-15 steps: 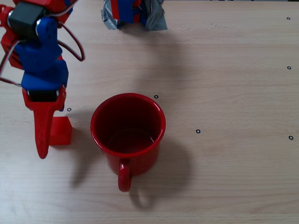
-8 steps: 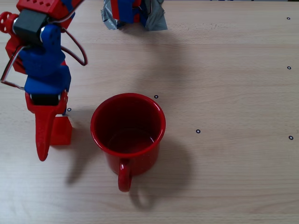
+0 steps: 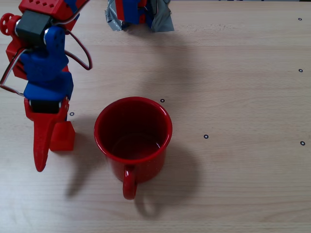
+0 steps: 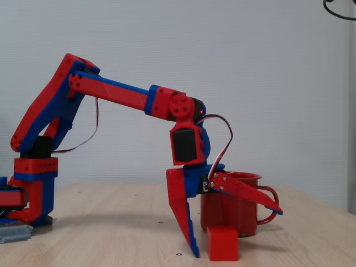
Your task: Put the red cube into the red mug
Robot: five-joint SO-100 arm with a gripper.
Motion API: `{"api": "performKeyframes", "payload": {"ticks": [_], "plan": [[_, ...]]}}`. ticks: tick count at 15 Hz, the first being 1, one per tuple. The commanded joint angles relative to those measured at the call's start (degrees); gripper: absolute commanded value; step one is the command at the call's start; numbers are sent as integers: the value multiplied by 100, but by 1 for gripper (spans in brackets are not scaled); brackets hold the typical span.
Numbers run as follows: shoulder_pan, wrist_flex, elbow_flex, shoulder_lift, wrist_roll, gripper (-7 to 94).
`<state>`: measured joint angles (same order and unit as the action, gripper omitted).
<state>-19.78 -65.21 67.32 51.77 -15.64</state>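
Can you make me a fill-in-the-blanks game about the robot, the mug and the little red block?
1. The cube sits on the ____, not in the mug.
2. In the top-down view, the cube is to the ____ of the mug.
3. The gripper is ____, with its fingers spread on either side of the cube.
4. The inside of the mug is ____.

Missing words: table; left; open; empty

My bench looks like a hobby lab: pale wooden tabletop (image 3: 233,43) dotted with small black marker rings (image 3: 206,136), plain white wall (image 4: 222,55).
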Motion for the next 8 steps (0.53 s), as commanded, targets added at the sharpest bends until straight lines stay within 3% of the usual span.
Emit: {"api": "performKeyframes", "payload": {"ticks": [1, 8], "plan": [[62, 141, -114, 264, 18, 58], [114, 527, 0, 246, 229, 22]]}}
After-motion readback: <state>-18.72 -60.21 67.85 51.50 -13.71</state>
